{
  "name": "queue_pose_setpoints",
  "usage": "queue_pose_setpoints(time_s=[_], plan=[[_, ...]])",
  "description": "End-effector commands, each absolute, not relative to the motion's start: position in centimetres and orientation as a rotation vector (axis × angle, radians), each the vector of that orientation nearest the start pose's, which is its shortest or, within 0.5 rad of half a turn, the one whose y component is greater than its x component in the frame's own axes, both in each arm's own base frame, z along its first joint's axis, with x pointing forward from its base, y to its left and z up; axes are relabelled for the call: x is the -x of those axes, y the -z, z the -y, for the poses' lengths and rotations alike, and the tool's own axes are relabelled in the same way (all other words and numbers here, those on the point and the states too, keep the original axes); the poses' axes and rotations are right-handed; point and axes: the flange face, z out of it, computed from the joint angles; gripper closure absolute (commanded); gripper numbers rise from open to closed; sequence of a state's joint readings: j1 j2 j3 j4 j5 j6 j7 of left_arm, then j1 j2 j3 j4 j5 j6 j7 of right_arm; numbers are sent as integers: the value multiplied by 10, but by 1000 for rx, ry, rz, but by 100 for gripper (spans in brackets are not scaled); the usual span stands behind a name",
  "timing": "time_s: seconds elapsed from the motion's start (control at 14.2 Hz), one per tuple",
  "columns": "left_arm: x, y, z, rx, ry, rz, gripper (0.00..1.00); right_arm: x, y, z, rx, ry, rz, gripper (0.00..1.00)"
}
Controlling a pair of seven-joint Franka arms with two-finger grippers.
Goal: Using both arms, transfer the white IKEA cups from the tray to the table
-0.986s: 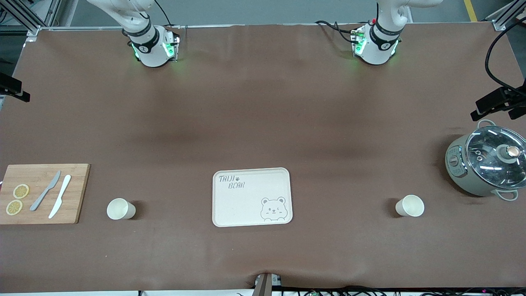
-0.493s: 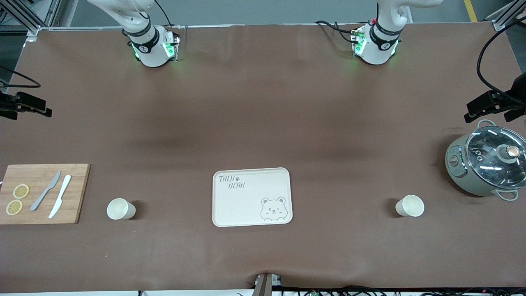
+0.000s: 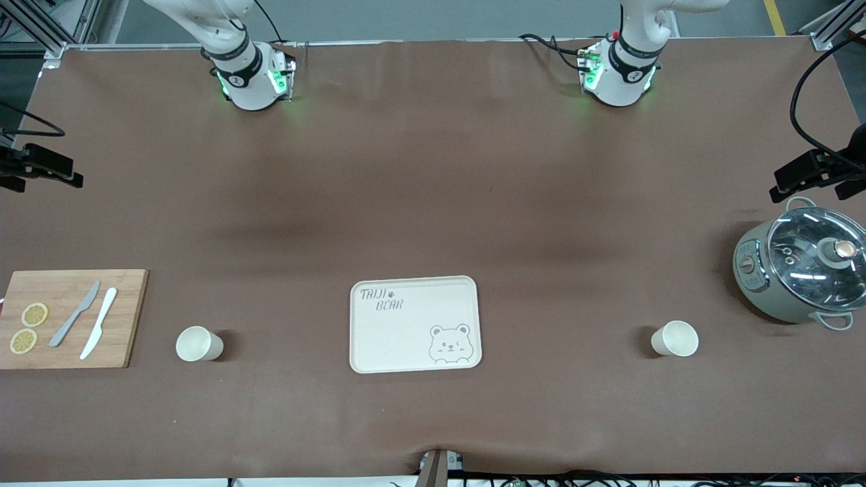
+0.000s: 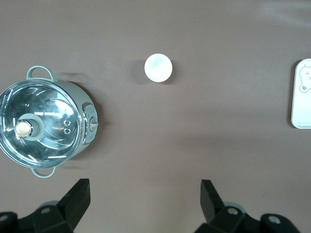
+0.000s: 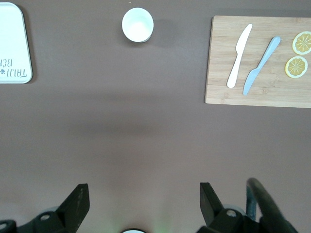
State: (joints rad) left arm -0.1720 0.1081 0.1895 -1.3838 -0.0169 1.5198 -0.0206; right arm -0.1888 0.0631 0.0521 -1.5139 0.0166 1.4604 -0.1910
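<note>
Two white IKEA cups stand upright on the brown table, one on each side of the cream bear-print tray (image 3: 414, 325). One cup (image 3: 199, 343) is toward the right arm's end and also shows in the right wrist view (image 5: 138, 24). The other cup (image 3: 675, 338) is toward the left arm's end and also shows in the left wrist view (image 4: 158, 67). My left gripper (image 4: 144, 187) is open and empty, high over bare table beside the pot, at the front view's edge (image 3: 808, 172). My right gripper (image 5: 143, 190) is open and empty, high over bare table, also at that view's edge (image 3: 42, 169).
A grey-green pot with a glass lid (image 3: 802, 270) stands at the left arm's end, beside that cup. A wooden cutting board (image 3: 71, 318) with two knives and two lemon slices lies at the right arm's end. The arm bases (image 3: 250, 74) stand along the table's back edge.
Only the right gripper has shifted slightly at the table's end; it came a little farther into view. The cups and tray have not moved.
</note>
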Motion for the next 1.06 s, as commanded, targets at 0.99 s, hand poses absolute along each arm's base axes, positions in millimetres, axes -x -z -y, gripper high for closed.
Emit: queue_pose_setpoints(time_s=[0.99], plan=[[-583, -656, 3, 3117, 60, 22, 0, -554, -604, 74, 3110, -160, 67, 0]])
